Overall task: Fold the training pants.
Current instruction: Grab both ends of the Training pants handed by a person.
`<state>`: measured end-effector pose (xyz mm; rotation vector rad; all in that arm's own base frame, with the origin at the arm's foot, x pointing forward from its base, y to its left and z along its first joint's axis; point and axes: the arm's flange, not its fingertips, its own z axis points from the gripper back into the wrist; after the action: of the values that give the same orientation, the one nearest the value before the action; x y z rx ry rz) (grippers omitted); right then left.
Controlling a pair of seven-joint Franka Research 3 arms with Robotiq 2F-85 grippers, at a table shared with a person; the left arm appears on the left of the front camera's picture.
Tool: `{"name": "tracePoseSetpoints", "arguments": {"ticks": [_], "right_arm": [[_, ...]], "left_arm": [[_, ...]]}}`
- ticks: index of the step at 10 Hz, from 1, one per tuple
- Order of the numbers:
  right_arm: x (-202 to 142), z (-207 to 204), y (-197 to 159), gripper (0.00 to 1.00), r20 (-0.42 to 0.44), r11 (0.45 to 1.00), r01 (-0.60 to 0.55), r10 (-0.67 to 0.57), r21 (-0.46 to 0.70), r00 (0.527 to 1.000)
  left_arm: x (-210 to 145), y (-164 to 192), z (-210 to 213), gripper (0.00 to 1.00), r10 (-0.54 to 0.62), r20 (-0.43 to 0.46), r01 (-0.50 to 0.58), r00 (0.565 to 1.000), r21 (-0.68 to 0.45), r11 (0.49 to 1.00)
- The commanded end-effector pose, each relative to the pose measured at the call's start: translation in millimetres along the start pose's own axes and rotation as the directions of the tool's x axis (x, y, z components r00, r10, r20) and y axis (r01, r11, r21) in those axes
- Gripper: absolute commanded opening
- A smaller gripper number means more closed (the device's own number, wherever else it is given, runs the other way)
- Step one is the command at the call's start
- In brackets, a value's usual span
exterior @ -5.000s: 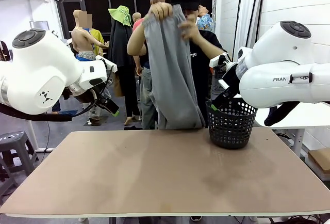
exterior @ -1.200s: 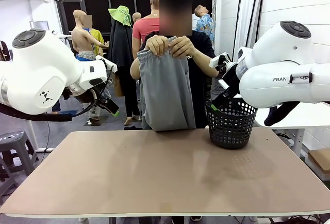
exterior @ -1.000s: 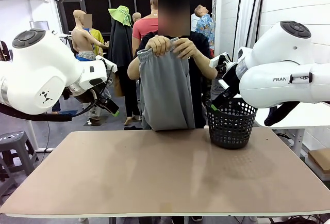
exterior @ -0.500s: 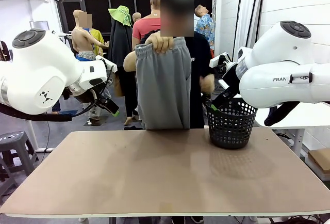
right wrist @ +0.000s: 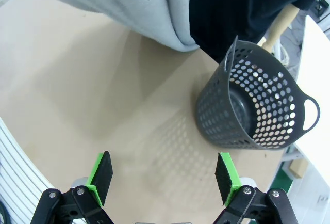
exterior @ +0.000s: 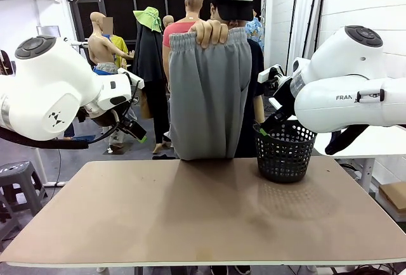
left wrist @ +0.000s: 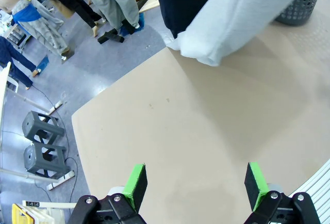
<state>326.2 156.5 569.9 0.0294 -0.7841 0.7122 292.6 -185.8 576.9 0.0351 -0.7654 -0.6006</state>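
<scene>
The training pants (exterior: 208, 94) are held up by the waistband in a person's hand (exterior: 209, 33), just beside the basket (exterior: 283, 151) on its left, hanging doubled over, probably before being laid down. The folded bottom is brought near the far edge of the tabletop (exterior: 190, 224). The left gripper (left wrist: 196, 175) and right gripper (right wrist: 164, 170) are kept raised nearer than the basket, jaws apart and empty. Wide bare surface is left beside the basket for spreading.
</scene>
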Motion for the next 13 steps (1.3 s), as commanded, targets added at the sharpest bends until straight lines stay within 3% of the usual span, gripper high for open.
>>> {"name": "tracePoseSetpoints", "arguments": {"ticks": [1,13], "right_arm": [[0.8,-0.9,-0.3,1.0,0.007,1.0,0.006,-0.006,-0.001,1.0],[0.8,-0.9,-0.3,1.0,0.007,1.0,0.006,-0.006,-0.001,1.0]], "left_arm": [[-0.1,1.0,-0.2,1.0,-0.009,-0.001,0.009,1.0,0.002,1.0],[-0.1,1.0,-0.2,1.0,-0.009,-0.001,0.009,1.0,0.002,1.0]]}}
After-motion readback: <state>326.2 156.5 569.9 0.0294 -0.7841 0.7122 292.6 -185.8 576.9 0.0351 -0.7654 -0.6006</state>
